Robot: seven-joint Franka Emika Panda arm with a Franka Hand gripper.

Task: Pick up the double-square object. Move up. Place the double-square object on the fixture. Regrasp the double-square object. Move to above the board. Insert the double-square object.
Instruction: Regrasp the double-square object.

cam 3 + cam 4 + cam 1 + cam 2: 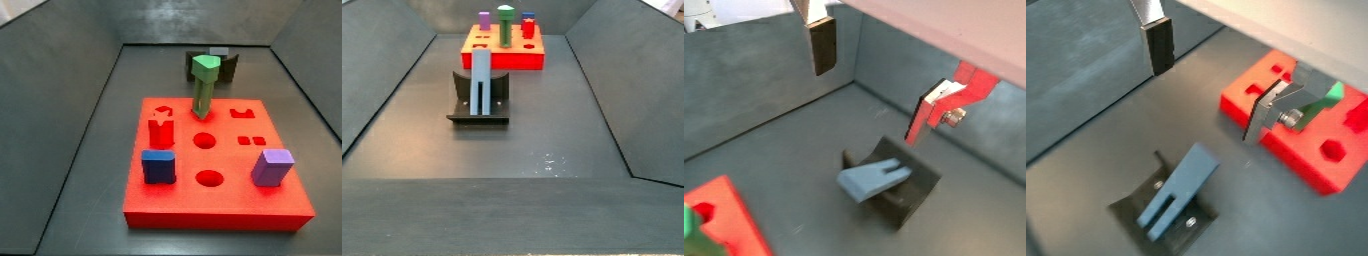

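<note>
The slate-blue double-square object [481, 78] lies along the dark fixture [478, 112], leaning on its back wall; in a side view only its top end [219, 52] shows behind the green peg. Both wrist views look down on the double-square object [871, 180] [1177, 185] resting on the fixture [909, 198] [1136, 212]. My gripper [882, 75] [1213, 80] hangs well above it, open, with nothing between the fingers [823, 48] [1156, 48]. The red board [214, 190] [505, 58] [1300, 130] lies beyond the fixture. No gripper appears in either side view.
On the board stand a tall green peg [203, 88], a dark-blue block [159, 166], a purple block [273, 167] and a red piece [162, 128]. Round and shaped holes [210, 178] are open. Grey walls [67, 90] enclose the floor.
</note>
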